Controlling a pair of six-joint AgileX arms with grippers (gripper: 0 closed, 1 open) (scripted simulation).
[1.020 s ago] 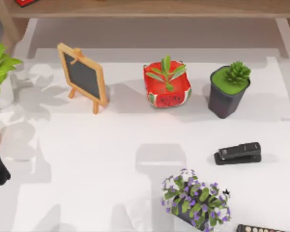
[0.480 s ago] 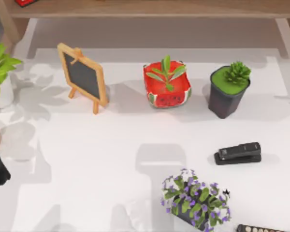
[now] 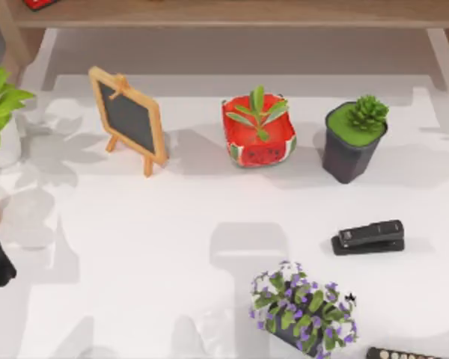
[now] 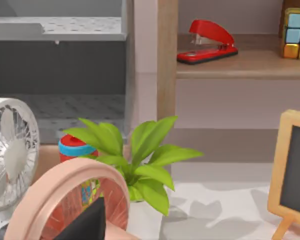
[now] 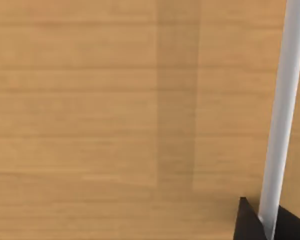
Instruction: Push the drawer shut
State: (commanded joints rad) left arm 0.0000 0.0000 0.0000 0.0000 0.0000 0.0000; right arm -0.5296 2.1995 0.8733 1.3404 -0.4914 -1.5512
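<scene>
Right wrist view puts the right gripper (image 5: 262,225) tight against the wooden drawer front (image 5: 115,110), beside its upright white bar handle (image 5: 282,110); finger opening: cannot tell.

The drawer front (image 5: 115,115) is light wood with level grain; it fills the right wrist view close up. A white bar handle (image 5: 282,115) runs along it.
</scene>
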